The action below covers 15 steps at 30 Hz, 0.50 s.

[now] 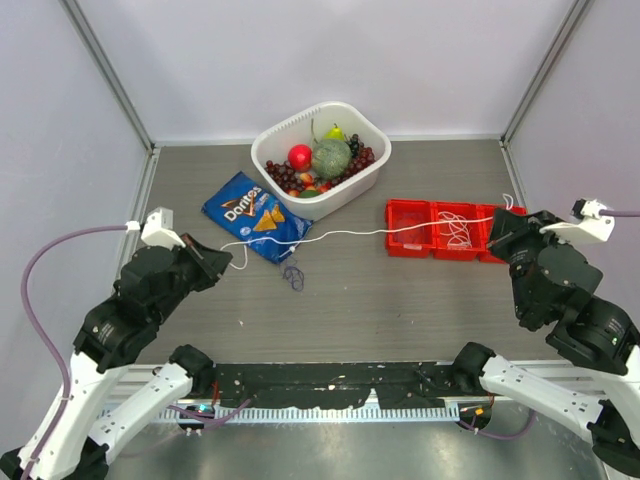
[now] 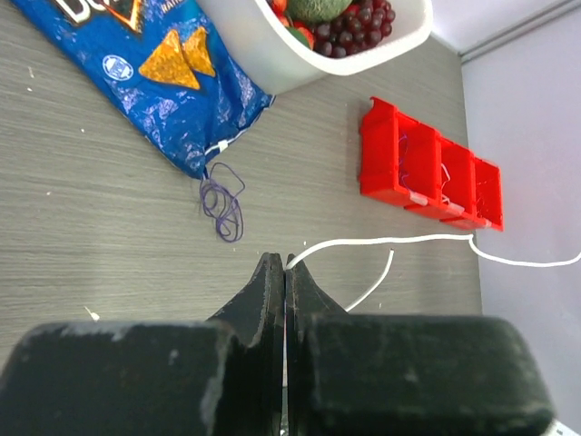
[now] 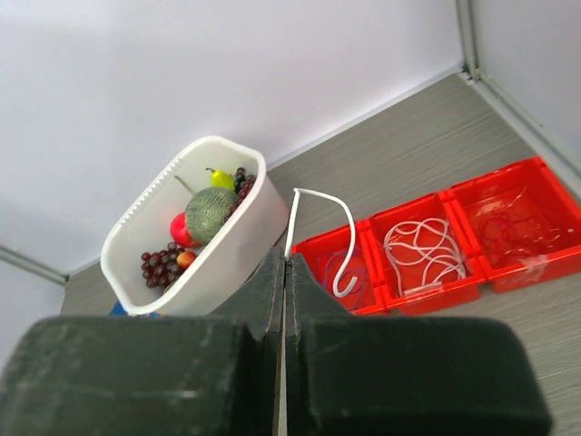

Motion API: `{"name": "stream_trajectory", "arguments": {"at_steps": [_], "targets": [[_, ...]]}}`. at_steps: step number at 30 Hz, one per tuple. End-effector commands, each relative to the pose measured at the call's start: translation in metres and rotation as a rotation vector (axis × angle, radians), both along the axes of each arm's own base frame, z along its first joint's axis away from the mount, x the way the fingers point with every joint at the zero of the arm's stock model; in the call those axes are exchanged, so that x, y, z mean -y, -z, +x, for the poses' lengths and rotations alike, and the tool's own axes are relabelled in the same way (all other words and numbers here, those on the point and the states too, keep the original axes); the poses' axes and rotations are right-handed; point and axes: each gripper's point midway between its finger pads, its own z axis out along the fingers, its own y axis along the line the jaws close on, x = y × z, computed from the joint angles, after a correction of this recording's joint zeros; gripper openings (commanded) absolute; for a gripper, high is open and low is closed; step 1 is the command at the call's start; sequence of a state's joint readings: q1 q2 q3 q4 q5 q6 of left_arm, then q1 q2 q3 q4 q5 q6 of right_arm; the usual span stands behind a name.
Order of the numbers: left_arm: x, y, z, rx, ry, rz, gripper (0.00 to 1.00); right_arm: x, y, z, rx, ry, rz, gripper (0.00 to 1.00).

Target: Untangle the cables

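Left gripper (image 1: 226,260) and right gripper (image 1: 497,228) both clenched on white cable (image 1: 350,233) stretched mid-frame; coiled cables (image 1: 458,231) sit in red bins (image 1: 408,251) at right, purple cable (image 1: 292,276) loose at centre, not yet sorted.

Matt grey laminate with wood-grain print: table (image 1: 400,300). Glossy red moulded plastic: bins (image 1: 408,247). Smooth white plastic, soft sheen: basket (image 1: 345,194). Shiny, crinkled blue film: chip bag (image 1: 250,212). Smooth plastic sheath: white cable (image 1: 350,232). Matt black, faintly grainy plastic: left gripper (image 2: 285,263).

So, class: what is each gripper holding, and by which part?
Both pinch one white cable: the left gripper near one end, the right gripper near the other.
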<state>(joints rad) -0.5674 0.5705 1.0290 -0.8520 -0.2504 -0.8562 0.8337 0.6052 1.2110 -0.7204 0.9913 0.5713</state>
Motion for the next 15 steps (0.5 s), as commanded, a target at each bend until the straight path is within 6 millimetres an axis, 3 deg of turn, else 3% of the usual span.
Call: {"name": "stream_trajectory", "arguments": {"at_steps": [1,9,12,15], "targets": [[0.016,0.003,-0.001,-0.030,0.087,0.006,0.00,0.034,-0.026,-0.012,0.048,0.116,-0.007,0.01],[0.057,0.042,-0.010,-0.227,0.260,-0.032,0.00,0.047,-0.034,-0.021,0.053,0.131,-0.050,0.01],[0.079,0.048,-0.012,-0.263,0.347,-0.097,0.00,0.022,-0.030,-0.014,0.041,0.012,-0.059,0.01],[0.104,0.056,-0.015,-0.330,0.433,-0.190,0.00,-0.021,-0.003,0.000,-0.026,-0.127,-0.067,0.01]]}}
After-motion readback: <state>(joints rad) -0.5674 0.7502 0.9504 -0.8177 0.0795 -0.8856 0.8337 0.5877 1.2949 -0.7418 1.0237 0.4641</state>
